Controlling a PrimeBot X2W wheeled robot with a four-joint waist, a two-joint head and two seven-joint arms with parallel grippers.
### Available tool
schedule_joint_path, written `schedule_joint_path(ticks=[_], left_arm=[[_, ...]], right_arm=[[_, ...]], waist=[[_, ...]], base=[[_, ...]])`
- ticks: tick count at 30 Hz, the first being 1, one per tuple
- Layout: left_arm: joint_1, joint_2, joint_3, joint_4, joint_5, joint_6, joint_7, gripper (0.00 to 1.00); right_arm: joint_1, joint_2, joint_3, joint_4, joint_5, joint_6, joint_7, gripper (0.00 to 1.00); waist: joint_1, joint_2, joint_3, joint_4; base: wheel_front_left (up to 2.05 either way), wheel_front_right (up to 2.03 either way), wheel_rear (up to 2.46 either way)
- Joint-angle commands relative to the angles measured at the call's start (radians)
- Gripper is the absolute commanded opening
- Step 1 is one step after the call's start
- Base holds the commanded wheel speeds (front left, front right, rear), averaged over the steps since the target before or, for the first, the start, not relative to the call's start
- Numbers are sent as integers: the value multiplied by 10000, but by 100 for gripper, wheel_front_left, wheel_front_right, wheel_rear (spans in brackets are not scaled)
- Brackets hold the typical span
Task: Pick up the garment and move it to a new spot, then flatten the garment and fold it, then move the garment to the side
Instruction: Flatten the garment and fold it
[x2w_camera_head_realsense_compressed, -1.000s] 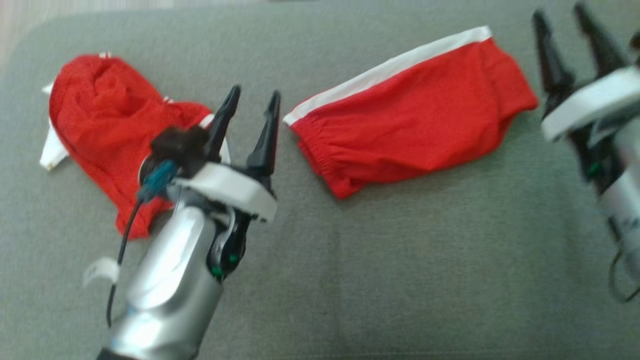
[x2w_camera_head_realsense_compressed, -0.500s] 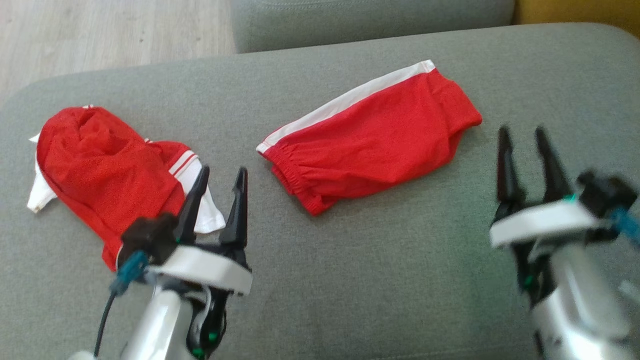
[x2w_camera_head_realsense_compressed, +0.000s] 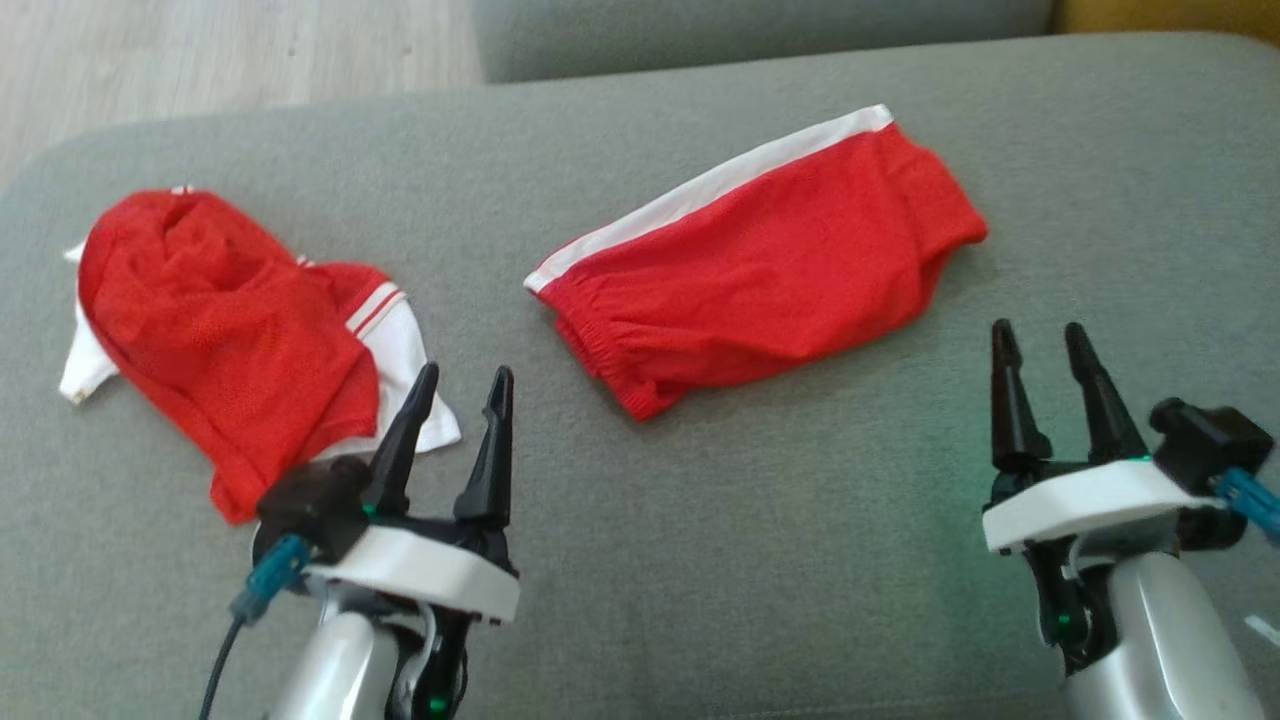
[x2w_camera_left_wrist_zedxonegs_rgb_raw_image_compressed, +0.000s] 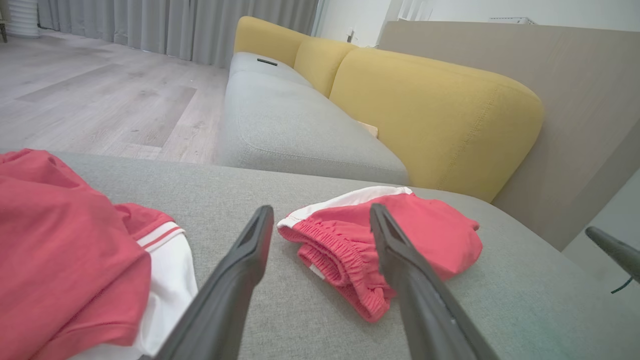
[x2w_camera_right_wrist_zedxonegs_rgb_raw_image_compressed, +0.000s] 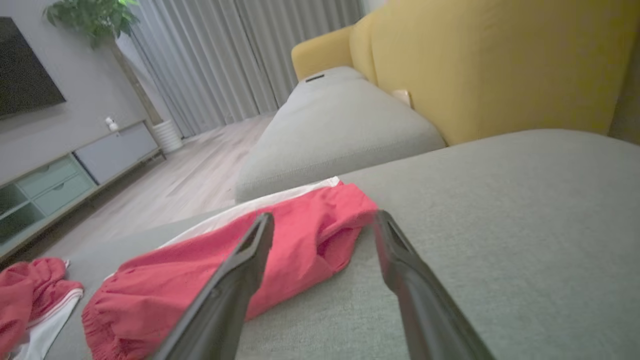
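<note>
Both your arms have pulled back toward you since a second ago. The left gripper and right gripper stand spread wide, holding nothing, over the grey cushion. A crumpled red shirt lies just beside the left one. The folded red shorts lie farther out, between the two.

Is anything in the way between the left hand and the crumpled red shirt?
Nothing visible. The open left hand hangs right beside the crumpled red shirt, by its white sleeve, over bare grey cushion. The folded red shorts lie off to its right.
</note>
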Motion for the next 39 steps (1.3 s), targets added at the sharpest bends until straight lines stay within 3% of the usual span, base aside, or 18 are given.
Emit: schedule_joint_path(ticks=[1,7,12,18,29,39], left_arm=[[-639,-10,232,-337,-50,70,-78,100],[-924,-11,-39,-228,-120,97,-78,100],[-1097,-12,-339,-151,-232,87,-78,100],[-1369,-12,-697,-102,-440,166,-78,100],[-1439,-12,-998,-444,-672,285,-78,100],[-1601,-12,-1044,-452,-682,306,-78,100]], right_arm=[[-567,57,254,-327,-118,67,191,100],[-1675,59,-581,499,955,67,1019,100],[-2973,59,-1747,2113,1812,67,1873,100],[-4344,60,-3144,4127,1439,67,2785,100],[-5428,59,-4801,5789,-58,67,3549,100],[-6223,60,-5183,6572,-584,67,3564,100]], waist=[[1,0,316,270],[1,0,923,812],[1,0,1271,1334],[1,0,1466,1961],[1,0,1642,2414],[1,0,1956,2457]], base=[[0,0,0],[0,0,0],[0,0,0],[0,0,0],[0,0,0],[0,0,0]])
